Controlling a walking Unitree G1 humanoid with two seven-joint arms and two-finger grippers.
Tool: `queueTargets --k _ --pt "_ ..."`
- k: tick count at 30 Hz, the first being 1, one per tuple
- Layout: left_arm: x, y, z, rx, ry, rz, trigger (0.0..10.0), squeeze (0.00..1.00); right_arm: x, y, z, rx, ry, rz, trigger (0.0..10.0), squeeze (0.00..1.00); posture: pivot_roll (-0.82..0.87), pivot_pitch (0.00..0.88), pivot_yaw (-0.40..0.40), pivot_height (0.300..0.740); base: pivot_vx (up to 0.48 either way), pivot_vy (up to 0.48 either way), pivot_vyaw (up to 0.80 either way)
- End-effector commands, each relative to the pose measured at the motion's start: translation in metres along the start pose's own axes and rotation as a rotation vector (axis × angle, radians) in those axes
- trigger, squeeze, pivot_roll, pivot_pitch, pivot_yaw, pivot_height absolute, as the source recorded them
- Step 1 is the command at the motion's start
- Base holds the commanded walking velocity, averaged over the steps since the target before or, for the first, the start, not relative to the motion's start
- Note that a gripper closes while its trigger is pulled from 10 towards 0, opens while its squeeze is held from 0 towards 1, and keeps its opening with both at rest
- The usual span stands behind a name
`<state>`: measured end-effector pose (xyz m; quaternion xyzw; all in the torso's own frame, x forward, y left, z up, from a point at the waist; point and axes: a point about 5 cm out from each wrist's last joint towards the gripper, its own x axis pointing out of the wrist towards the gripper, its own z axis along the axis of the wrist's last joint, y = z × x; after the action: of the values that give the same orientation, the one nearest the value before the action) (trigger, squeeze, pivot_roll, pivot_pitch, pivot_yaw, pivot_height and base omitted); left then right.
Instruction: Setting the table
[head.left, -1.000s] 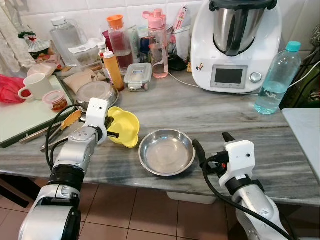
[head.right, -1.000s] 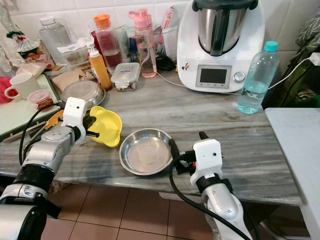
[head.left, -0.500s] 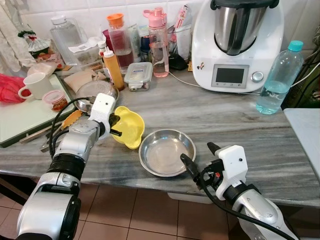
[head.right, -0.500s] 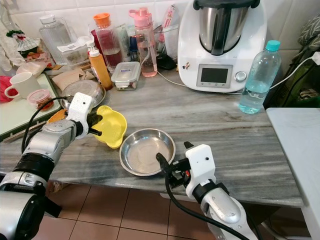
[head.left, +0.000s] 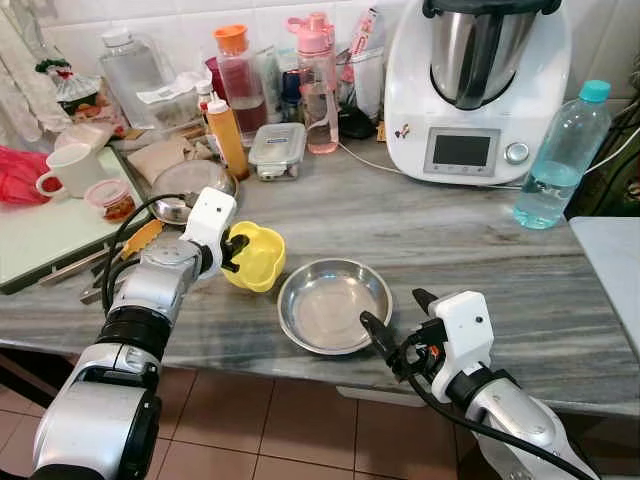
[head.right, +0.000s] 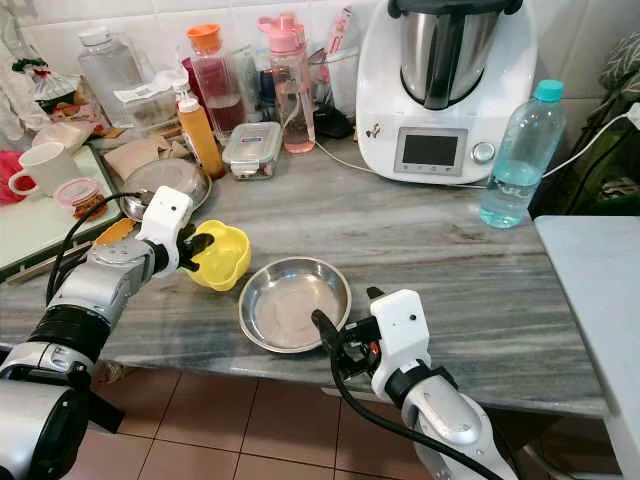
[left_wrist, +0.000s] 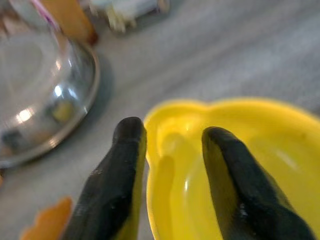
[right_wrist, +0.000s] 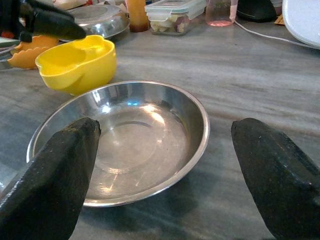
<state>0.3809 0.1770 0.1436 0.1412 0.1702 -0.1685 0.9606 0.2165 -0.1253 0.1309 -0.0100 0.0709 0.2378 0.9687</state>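
Yellow bowl (head.left: 254, 256) between open fingers at its rim, steel dish (head.left: 333, 304) waiting beside it.

We see the left gripper (left_wrist: 170, 150) open around the bowl's wall, one finger inside, likely to back away and leave it there; the right gripper (head.left: 393, 325) spreads wide near the dish's edge on the counter (head.left: 450, 225), holding nothing.

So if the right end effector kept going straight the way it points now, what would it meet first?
Probably the steel bowl: the open right end effector faces its near rim, with the yellow bowl farther behind.
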Motion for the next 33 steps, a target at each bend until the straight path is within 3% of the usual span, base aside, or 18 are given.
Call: queueTargets --k 1,6,11,14,19,20,23,24,27,33 --pt "-0.004 0.007 0.007 0.048 -0.042 0.039 10.0 1.0 0.001 0.005 0.007 -0.004 -0.022 0.028 10.0 0.0 -0.13 0.007 0.107 0.74 0.0 0.0 0.0" --pt "-0.007 0.013 0.015 0.1 -0.092 0.087 10.0 1.0 0.001 0.003 0.008 -0.006 -0.022 0.026 10.0 0.0 -0.13 0.006 0.1 0.74 0.0 0.0 0.0" --pt "-0.02 0.024 0.035 0.094 -0.282 0.223 10.0 1.0 0.004 -0.001 0.009 -0.019 -0.037 -0.001 10.0 0.0 -0.12 0.002 0.089 0.74 0.0 0.0 0.0" --pt "-0.035 0.026 0.035 0.046 -0.406 0.325 10.0 1.0 0.006 -0.007 0.01 -0.025 -0.056 -0.05 10.0 0.0 -0.11 0.0 0.085 0.74 0.0 0.0 0.0" --pt "-0.048 0.024 0.024 -0.015 -0.458 0.396 10.0 1.0 0.006 -0.012 0.012 -0.026 -0.07 -0.089 10.0 0.0 -0.11 0.0 0.078 0.74 0.0 0.0 0.0" --pt "-0.062 0.017 0.017 -0.023 -0.52 0.429 10.0 1.0 0.006 -0.016 0.012 -0.027 -0.075 -0.115 10.0 0.0 -0.1 0.0 0.074 0.74 0.0 0.0 0.0" --pt "-0.073 0.003 0.009 -0.008 -0.566 0.42 10.0 1.0 0.005 -0.02 0.011 -0.04 -0.072 -0.145 10.0 0.0 -0.09 0.0 0.066 0.74 0.0 0.0 0.0" --pt "-0.073 0.003 0.009 -0.008 -0.566 0.42 10.0 1.0 0.005 -0.02 0.011 -0.04 -0.072 -0.145 10.0 0.0 -0.09 0.0 0.066 0.74 0.0 0.0 0.0" --pt "-0.086 -0.021 -0.014 -0.002 -0.557 0.362 10.0 1.0 0.001 -0.025 0.008 -0.037 -0.055 -0.161 10.0 0.0 -0.08 0.0 0.057 0.74 0.0 0.0 0.0" --pt "-0.097 -0.03 -0.032 -0.002 -0.515 0.328 10.0 1.0 -0.007 -0.029 0.002 0.015 -0.026 -0.192 10.0 0.0 -0.07 0.003 0.05 0.74 0.0 0.0 0.0"
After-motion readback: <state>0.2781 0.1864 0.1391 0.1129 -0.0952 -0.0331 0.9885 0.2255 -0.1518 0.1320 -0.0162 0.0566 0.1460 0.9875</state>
